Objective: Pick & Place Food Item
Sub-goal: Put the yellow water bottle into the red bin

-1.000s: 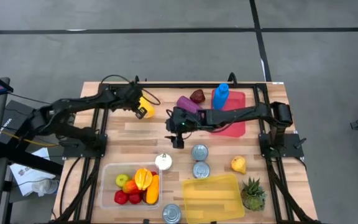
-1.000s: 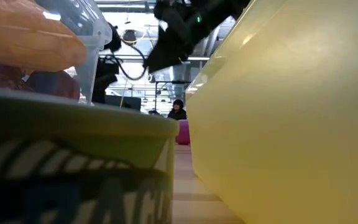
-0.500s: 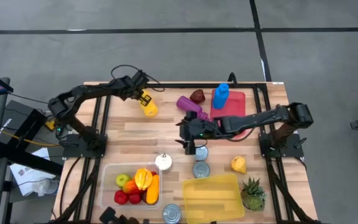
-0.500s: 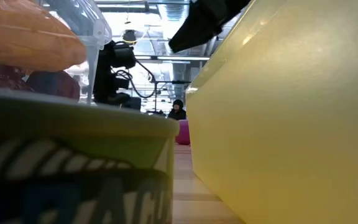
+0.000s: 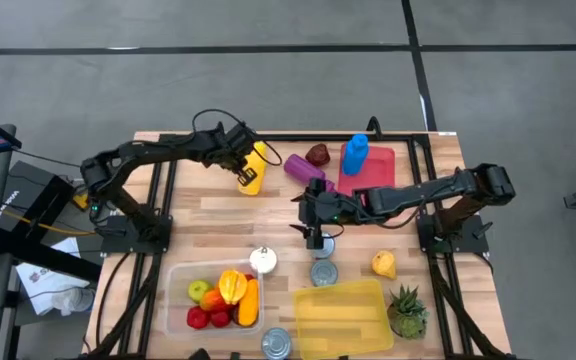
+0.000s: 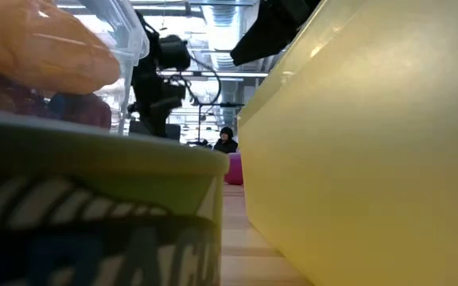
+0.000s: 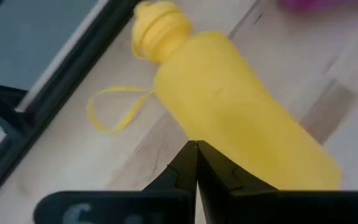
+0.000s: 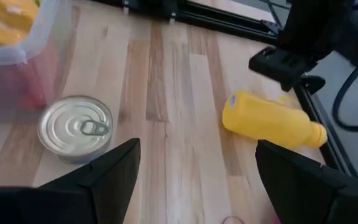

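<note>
A yellow bottle [image 5: 252,168] lies on its side near the table's far edge, cap toward the far side [image 7: 161,25]. My left gripper [image 5: 238,166] is shut, with its fingertips [image 7: 196,149] at the bottle's body. My right gripper [image 5: 313,237] hangs open over mid-table, nothing between its fingers, well above a silver can [image 5: 321,245]. In the right wrist view another can [image 8: 75,127] stands upright on the wood, and the bottle [image 8: 271,119] lies to its right. A clear tub of fruit [image 5: 214,296] sits at the near left. My left gripper has its shut fingertips [image 7: 196,147] against the long side of the yellow bottle's body [image 7: 229,118], about halfway along. The fingers slant down from the table's left and lie across the bottle. The bottle lies flat on the wood.
A purple item [image 5: 303,167], a dark red item [image 5: 317,154] and a blue bottle [image 5: 355,154] on a red plate lie at the far right. A pale can [image 5: 262,260], more cans [image 5: 323,272], a yellow fruit [image 5: 383,263], a yellow tub [image 5: 340,318] and a small plant [image 5: 406,311] fill the near half.
My left gripper, shut, has moved toward the table's right along the far edge. The yellow bottle has slid right before it and turned a little. My right gripper, open, has moved right and slightly nearer, over the cans.
</note>
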Controlling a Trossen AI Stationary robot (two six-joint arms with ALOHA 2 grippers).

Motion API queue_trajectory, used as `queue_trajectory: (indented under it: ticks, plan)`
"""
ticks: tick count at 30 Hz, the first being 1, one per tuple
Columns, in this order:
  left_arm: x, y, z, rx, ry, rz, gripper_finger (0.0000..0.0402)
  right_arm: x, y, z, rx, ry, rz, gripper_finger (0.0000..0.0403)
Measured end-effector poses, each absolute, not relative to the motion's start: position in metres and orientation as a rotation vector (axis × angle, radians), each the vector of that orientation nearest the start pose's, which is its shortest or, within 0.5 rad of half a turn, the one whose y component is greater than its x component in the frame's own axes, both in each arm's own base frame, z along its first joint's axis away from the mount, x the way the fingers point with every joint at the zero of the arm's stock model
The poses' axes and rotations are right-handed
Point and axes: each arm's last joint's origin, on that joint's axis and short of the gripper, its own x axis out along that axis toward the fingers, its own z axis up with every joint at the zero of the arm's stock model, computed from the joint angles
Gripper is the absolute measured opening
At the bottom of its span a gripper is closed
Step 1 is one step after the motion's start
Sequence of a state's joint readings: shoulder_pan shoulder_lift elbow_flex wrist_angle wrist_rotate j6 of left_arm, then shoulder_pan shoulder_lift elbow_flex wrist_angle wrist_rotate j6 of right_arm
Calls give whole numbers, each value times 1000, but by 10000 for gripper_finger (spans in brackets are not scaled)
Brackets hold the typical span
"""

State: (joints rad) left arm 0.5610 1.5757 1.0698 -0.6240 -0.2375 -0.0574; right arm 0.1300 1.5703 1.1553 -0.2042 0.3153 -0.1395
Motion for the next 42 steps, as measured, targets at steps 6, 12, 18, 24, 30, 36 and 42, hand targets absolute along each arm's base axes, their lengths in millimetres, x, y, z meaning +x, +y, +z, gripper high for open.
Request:
queue_trajectory:
  ticks: [6, 12, 18, 24, 30, 36, 42]
  plan:
    - [235, 168, 229, -263, 1164, 772, 0, 349, 24, 262, -346, 648, -117, 306]
    - [230, 165, 233, -261, 1169, 767, 0, 350, -15, 261, -402, 674, -90, 306]
    - [235, 144, 270, -148, 875, 643, 16, 350, -67, 257, -293, 646, -59, 306]
    - [224, 127, 272, -155, 638, 483, 101, 357, -86, 235, -149, 673, -40, 313]
    - [223, 126, 260, -271, 608, 413, 229, 363, -79, 221, -83, 718, -67, 323]
    - [230, 135, 253, -419, 617, 472, 274, 364, -67, 220, -104, 738, -72, 324]
    - [238, 158, 250, -495, 714, 609, 274, 363, -51, 218, -126, 776, -22, 324]
